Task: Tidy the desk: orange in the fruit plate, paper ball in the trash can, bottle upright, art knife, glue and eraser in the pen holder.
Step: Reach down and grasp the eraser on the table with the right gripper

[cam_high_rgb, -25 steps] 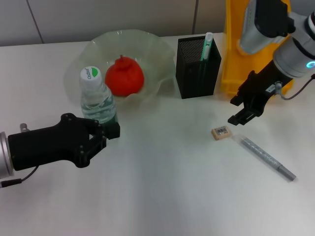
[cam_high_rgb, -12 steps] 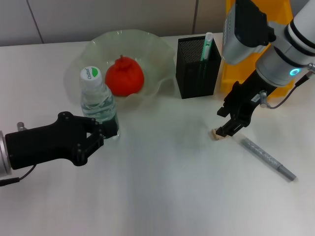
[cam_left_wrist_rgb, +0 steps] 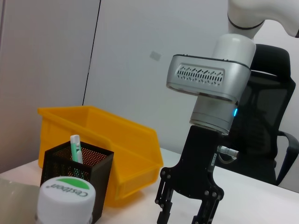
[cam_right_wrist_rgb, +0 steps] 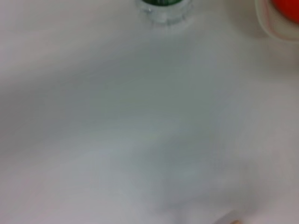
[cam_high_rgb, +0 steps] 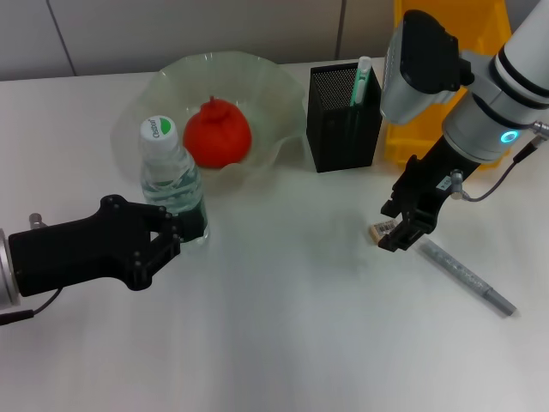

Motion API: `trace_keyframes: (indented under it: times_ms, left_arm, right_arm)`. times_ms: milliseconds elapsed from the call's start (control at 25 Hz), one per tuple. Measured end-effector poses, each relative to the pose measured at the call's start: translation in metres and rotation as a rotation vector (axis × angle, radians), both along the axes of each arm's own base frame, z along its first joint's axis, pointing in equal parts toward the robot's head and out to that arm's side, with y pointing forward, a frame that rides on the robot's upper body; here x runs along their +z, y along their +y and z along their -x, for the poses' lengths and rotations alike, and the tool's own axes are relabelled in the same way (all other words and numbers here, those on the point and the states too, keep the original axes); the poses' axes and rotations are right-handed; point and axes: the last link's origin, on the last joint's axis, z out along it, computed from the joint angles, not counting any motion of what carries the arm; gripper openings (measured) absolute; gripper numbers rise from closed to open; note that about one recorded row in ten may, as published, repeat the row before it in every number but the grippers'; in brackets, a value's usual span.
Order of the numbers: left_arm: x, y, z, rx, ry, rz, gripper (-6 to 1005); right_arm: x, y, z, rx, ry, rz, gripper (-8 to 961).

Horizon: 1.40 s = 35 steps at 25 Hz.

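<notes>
Head view: right gripper [cam_high_rgb: 396,233] low over eraser [cam_high_rgb: 380,229] on table [cam_high_rgb: 283,326], fingers spread astride it. Left gripper [cam_high_rgb: 176,233] beside upright bottle [cam_high_rgb: 171,178]; fingers shut.

White/silver arms w/ black claws: right claw [cam_high_rgb: 401,228], left claw [cam_high_rgb: 176,232]; blue LED, grey cables.

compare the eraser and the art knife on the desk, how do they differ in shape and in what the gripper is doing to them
The eraser is a small tan block; the art knife is a long, thin grey stick lying at a slant. The right gripper sits over the eraser and hides part of it, while the art knife lies beside it in full view, untouched. Both lie flat on the white desk, outside the black pen holder.
</notes>
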Motion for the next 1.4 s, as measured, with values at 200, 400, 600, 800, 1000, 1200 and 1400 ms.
trace_keyframes:
  times_ms: [200,400,600,800,1000,1200,1400]
  left_arm:
    - [0.000,-0.001,0.000,-0.008,0.006,0.000,5]
    - [-0.003,-0.002,0.003,0.002,0.002,0.007,5]
    - [-0.003,-0.003,0.004,0.003,0.003,0.011,5]
    - [-0.003,-0.005,0.005,0.000,0.001,0.011,5]
    - [-0.003,-0.006,0.006,0.002,-0.002,0.011,5]
    - [-0.003,-0.006,0.006,0.001,-0.003,0.010,5]
    - [-0.002,-0.006,0.005,-0.001,-0.005,0.011,5]
  right_arm:
    - [-0.002,-0.002,-0.006,-0.016,-0.018,-0.002,551]
    - [-0.004,-0.002,-0.011,-0.024,-0.019,-0.012,550]
    - [-0.003,0.002,-0.014,-0.008,-0.020,-0.038,550]
    - [-0.002,0.004,-0.015,0.005,-0.022,-0.042,549]
    - [-0.005,0.003,-0.016,0.003,-0.021,-0.036,548]
    - [-0.006,0.004,-0.016,0.007,-0.020,-0.040,548]
    - [-0.006,0.004,-0.017,0.008,-0.021,-0.043,547]
